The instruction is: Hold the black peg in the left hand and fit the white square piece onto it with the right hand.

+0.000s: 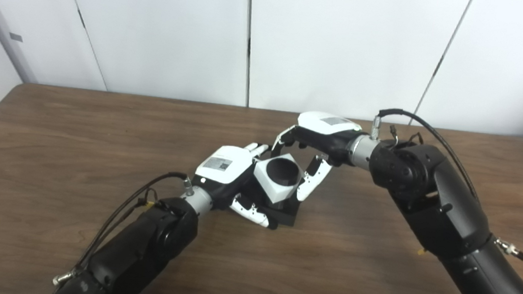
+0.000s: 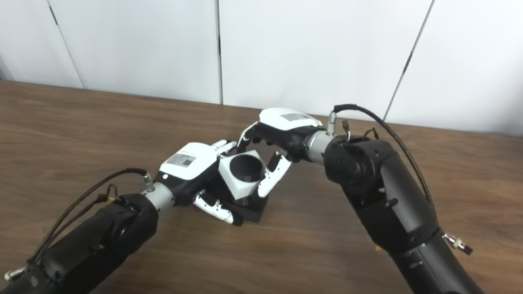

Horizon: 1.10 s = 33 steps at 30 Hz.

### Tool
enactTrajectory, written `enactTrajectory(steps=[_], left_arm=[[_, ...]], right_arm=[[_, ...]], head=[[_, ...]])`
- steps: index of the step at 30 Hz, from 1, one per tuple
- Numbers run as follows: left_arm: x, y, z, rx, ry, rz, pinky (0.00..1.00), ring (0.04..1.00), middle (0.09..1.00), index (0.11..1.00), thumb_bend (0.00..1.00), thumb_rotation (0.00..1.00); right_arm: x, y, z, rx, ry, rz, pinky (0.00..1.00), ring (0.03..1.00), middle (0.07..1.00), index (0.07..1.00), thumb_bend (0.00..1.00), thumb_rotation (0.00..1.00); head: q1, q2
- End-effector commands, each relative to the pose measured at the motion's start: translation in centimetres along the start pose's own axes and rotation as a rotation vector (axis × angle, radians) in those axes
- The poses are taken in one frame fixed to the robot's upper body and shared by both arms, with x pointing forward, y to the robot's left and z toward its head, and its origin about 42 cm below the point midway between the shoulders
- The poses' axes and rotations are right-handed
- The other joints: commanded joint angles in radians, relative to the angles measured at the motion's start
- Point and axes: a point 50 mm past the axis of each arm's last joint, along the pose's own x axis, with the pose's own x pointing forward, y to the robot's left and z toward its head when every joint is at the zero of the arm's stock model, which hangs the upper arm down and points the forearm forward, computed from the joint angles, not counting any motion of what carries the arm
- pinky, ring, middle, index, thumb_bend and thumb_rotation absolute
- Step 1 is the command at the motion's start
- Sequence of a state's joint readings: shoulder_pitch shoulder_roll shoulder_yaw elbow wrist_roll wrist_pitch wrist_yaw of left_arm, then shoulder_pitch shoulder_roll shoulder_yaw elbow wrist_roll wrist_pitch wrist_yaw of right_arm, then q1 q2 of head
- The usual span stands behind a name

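A white square piece (image 1: 273,186) with a round dark hole sits tilted over the black peg's flat base (image 1: 287,215) at the table's middle. The peg's shaft shows in part below the white piece. My left hand (image 1: 224,166) is closing on the black peg from the left, its fingers wrapped along the base's front and back. From the right, my right hand (image 1: 324,130) reaches over the white piece; its fingers (image 1: 285,138) curl behind the piece and its thumb (image 1: 312,177) presses the right side. In the right eye view the piece (image 2: 238,179) shows the same way.
The brown wooden table (image 1: 74,148) spreads wide on all sides of the hands. White wall panels (image 1: 167,27) stand behind its far edge. Both black forearms come in low from the bottom corners.
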<state>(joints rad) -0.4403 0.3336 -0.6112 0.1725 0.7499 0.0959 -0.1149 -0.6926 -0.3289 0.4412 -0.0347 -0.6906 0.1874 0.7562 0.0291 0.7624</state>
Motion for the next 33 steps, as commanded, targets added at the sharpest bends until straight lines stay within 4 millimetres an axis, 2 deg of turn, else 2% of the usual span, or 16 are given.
enactTrajectory(steps=[1,10,13,18,24,33], left_arm=[[-1.84,-5.09,-1.26,-0.006,0.054,-0.285,0.89,0.978,0.986,0.704,1.0,0.37],[-2.11,-5.25,-1.35,-0.008,0.036,-0.248,0.89,0.981,1.0,0.879,1.0,0.42],[-2.2,-5.41,-1.35,-0.013,0.04,-0.253,0.93,0.992,1.0,0.881,1.0,0.37],[-2.33,-5.44,-1.22,0.02,0.051,-0.278,0.95,1.0,1.0,0.983,1.0,0.37],[-2.25,-5.35,-1.07,0.067,0.047,-0.289,0.9,1.0,1.0,1.0,1.0,0.44],[-2.06,-5.22,-1.0,0.068,0.047,-0.293,0.9,1.0,1.0,0.986,1.0,0.43]], right_arm=[[-0.78,-3.59,1.01,-0.07,-0.041,-0.096,0.74,0.821,0.817,0.673,0.91,0.28],[-0.8,-3.68,1.04,-0.065,-0.037,-0.091,0.75,0.824,0.819,0.673,0.91,0.27],[-0.75,-3.73,1.04,-0.071,-0.037,-0.09,0.74,0.823,0.817,0.672,0.91,0.27],[-0.69,-3.78,1.0,-0.079,-0.038,-0.09,0.73,0.814,0.817,0.674,0.91,0.28],[-0.7,-3.81,0.98,-0.075,-0.037,-0.09,0.72,0.815,0.816,0.672,0.91,0.27],[-0.72,-3.95,0.98,-0.073,-0.033,-0.086,0.74,0.821,0.82,0.674,0.91,0.28]], head=[[0.001,0.001],[-0.002,0.007],[-0.002,0.007],[-0.002,0.007],[0.0,0.011],[-0.002,0.012]])
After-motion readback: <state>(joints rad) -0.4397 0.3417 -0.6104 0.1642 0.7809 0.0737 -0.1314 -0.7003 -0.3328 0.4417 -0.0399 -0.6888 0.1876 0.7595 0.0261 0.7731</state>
